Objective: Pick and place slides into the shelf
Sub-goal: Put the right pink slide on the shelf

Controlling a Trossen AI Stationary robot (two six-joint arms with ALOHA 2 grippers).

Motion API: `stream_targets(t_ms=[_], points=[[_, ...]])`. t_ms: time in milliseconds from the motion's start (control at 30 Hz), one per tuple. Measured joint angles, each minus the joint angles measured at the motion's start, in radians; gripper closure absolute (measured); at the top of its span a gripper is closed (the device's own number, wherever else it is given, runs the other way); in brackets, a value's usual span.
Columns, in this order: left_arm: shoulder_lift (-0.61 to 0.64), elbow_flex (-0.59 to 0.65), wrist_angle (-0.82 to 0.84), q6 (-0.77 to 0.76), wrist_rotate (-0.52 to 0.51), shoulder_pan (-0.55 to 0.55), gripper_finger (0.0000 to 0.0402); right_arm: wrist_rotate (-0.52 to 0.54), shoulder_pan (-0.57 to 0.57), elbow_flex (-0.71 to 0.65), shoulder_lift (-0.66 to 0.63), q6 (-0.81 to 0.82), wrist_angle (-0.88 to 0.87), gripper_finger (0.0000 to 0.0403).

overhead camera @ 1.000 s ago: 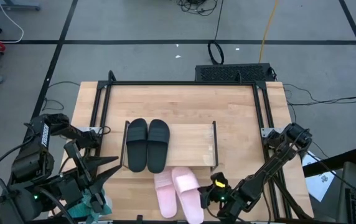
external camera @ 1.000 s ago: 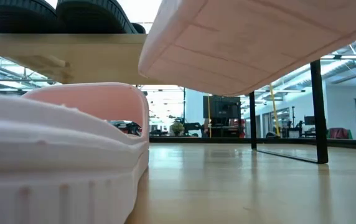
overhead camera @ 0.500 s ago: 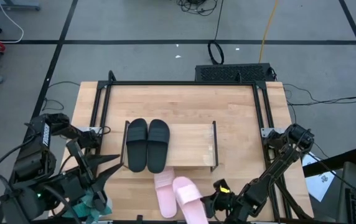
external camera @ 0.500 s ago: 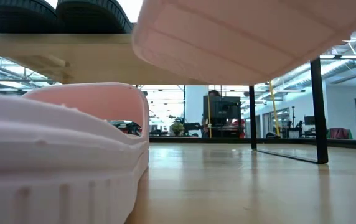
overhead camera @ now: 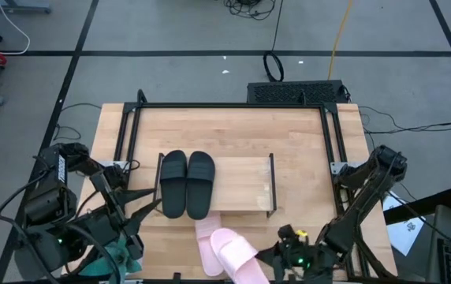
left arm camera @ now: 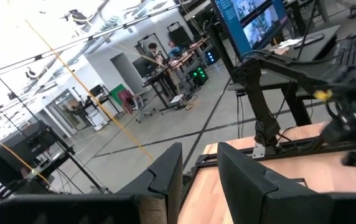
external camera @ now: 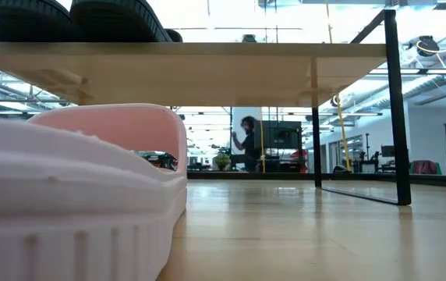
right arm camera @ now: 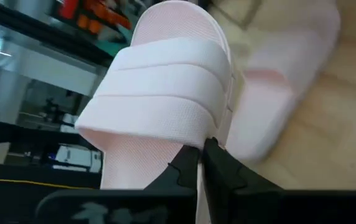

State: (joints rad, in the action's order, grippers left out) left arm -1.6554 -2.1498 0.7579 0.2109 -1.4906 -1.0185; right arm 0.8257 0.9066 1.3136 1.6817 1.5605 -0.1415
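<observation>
The black pair [overhead camera: 186, 183] lies on the left half of the shelf's board [overhead camera: 241, 183]; the low view shows their soles [external camera: 67, 17] on that board [external camera: 231, 51]. One pink slide [overhead camera: 205, 241] rests sole-down on the table in front of the shelf, filling the low view's left [external camera: 75, 195]. The other pink slide [overhead camera: 237, 257] is in my right gripper [overhead camera: 277, 256], which is shut on it near the table's near edge. My left gripper [overhead camera: 148, 209] waits open at the near left, its fingers parted in the left wrist view [left arm camera: 200, 149]. My right gripper pinches the pink slide's side rim [right arm camera: 220, 127] between its two fingers [right arm camera: 187, 167], just where the wide strap [right arm camera: 165, 74] joins the sole. The fingers reach it from the table's right. The slide is lifted clear and tilted, its toe swung toward the other pink slide [right arm camera: 287, 74].
The right half of the shelf's board [overhead camera: 245, 193] is bare, with black frame legs at its ends [external camera: 393, 101]. Black rails [overhead camera: 332, 150] frame the tabletop. A person [external camera: 246, 144] stands far back in the room.
My right gripper has moved toward the table's near edge and slightly right, carrying the pink slide. The slide has risen out of the low view and turned, its toe swinging left over the middle of the resting pink slide.
</observation>
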Motion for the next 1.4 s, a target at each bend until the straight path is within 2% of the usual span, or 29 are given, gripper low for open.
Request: stream_targets(t_ms=[200, 367, 800, 933, 1167, 1333, 1400], points=[[0.000, 0.000, 0.000, -0.005, 0.000, 0.001, 0.0293, 0.166, -0.007, 0.000, -0.124, -0.193, -0.047, 0.0403], [0.000, 0.000, 0.000, -0.007, 0.000, 0.001, 0.0293, 0.270, -0.053, 0.000, -0.203, -0.278, -0.132, 0.0403], [0.000, 0.000, 0.000, -0.003, -0.003, 0.001, 0.0293, 0.275, -0.265, 0.000, -0.236, -0.343, -0.186, 0.0403], [0.001, 0.000, 0.000, -0.002, -0.003, 0.001, 0.0293, 0.298, -0.288, 0.000, -0.239, -0.325, -0.232, 0.0403], [0.001, 0.000, 0.000, -0.003, -0.003, 0.001, 0.0293, 0.301, -0.324, 0.000, -0.257, -0.099, -0.462, 0.0403], [0.001, 0.000, 0.000, -0.004, -0.003, 0.001, 0.0293, 0.291, -0.354, 0.000, -0.257, -0.049, -0.468, 0.0403], [0.001, 0.000, 0.000, -0.004, -0.003, 0.001, 0.0293, 0.254, -0.373, 0.001, -0.257, -0.022, -0.474, 0.0403]])
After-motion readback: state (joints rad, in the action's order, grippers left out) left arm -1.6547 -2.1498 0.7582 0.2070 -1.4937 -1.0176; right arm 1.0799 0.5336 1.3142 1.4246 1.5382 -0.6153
